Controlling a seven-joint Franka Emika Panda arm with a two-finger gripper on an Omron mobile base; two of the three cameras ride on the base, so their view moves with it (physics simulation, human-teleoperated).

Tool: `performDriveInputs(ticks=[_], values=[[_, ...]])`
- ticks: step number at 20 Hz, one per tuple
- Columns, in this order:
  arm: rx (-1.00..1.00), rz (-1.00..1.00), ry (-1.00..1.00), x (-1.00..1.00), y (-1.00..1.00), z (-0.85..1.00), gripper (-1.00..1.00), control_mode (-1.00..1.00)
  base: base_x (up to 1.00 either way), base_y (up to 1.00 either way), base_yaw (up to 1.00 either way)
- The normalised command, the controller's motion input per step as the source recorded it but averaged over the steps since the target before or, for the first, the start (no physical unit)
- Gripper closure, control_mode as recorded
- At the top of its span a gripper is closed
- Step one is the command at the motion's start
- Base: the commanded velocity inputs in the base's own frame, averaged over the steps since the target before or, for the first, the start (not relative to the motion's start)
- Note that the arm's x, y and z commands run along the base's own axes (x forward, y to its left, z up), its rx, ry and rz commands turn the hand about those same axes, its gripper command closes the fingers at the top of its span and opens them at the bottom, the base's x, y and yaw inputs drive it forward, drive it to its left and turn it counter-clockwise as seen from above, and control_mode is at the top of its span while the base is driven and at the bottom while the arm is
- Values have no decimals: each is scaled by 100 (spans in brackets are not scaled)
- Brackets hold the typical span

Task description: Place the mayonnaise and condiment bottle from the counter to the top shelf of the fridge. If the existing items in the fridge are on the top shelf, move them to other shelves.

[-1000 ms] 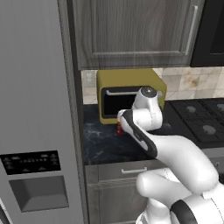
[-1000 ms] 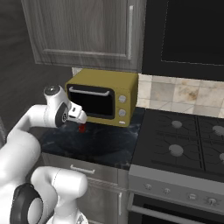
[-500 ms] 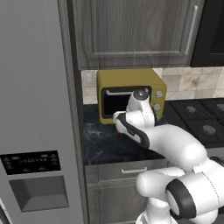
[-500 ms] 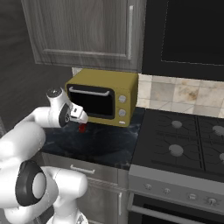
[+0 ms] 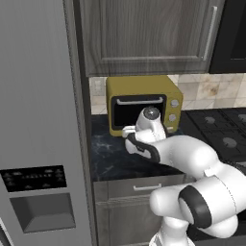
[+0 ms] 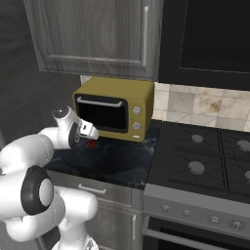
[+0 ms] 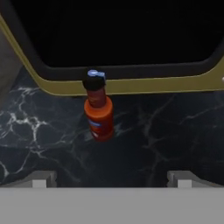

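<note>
The condiment bottle (image 7: 99, 114), red with a dark cap, stands upright on the black marbled counter (image 7: 166, 135), close to the front of a yellow toaster oven. A bit of bright blue shows on its cap; the mayonnaise is not in view. My gripper (image 7: 111, 179) is open and held low, short of the bottle, with nothing between its fingers. From the right base view, the gripper (image 6: 91, 132) hovers just above the bottle (image 6: 91, 144). The fridge (image 5: 33, 120) stands at the left with its door closed, so the top shelf and existing items are hidden.
The yellow toaster oven (image 5: 144, 98) sits at the back of the counter (image 5: 108, 156) under grey wall cabinets (image 5: 149, 33). A black stove (image 6: 205, 161) adjoins the counter on the right. Grey drawers (image 5: 129, 190) lie below the counter edge.
The hand has eased a little lower toward the counter in front of the oven and the forearm has swung round. The gripper stays open.
</note>
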Motion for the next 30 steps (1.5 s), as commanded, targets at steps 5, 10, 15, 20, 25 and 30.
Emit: performDriveInputs(ticks=[5,10,15,20,25,30], values=[[-4,0,-5,23,1,-9,-100,-100,0,0,0],[0,0,0,21,0,-1,-100,-100,0,0,0],[0,0,0,22,1,-6,-100,-100,0,0,0],[0,0,-3,20,6,-15,-100,-100,0,0,0],[0,0,-5,17,4,-21,-100,-100,0,0,0],[0,0,-6,25,1,-13,-100,-100,0,0,0]])
